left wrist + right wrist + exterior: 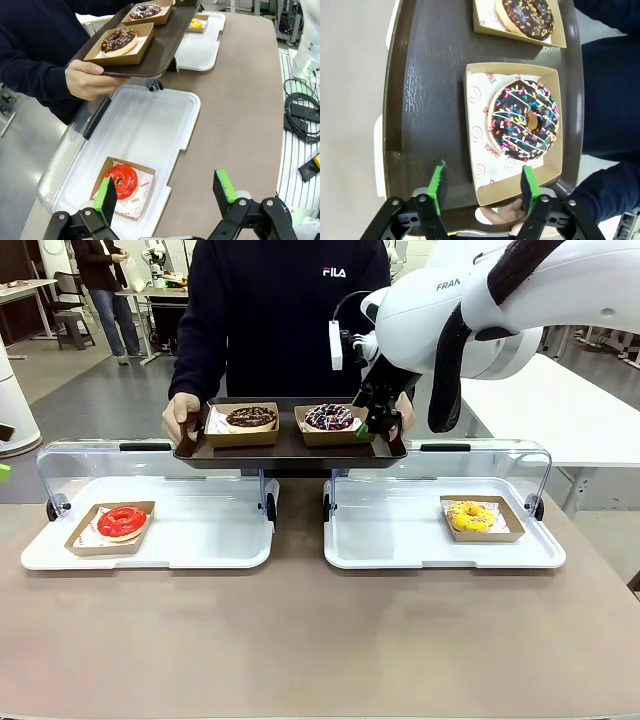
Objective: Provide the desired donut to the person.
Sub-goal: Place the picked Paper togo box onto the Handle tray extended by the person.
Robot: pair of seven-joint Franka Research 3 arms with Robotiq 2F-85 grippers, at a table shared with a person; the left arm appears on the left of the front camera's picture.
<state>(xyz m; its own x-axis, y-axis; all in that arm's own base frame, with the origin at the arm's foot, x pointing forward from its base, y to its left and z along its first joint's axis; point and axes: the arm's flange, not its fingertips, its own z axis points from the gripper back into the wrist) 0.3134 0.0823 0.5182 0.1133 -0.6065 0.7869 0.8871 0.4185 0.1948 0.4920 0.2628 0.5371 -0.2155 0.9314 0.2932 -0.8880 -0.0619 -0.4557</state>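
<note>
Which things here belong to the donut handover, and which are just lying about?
In the job:
- person holding the brown tray
- sprinkled chocolate donut in its box on the tray
- right gripper, open at that box
- chocolate donut on the tray

Lying about:
- red donut in the left white tray
- yellow donut in the right white tray
- left gripper, open
</note>
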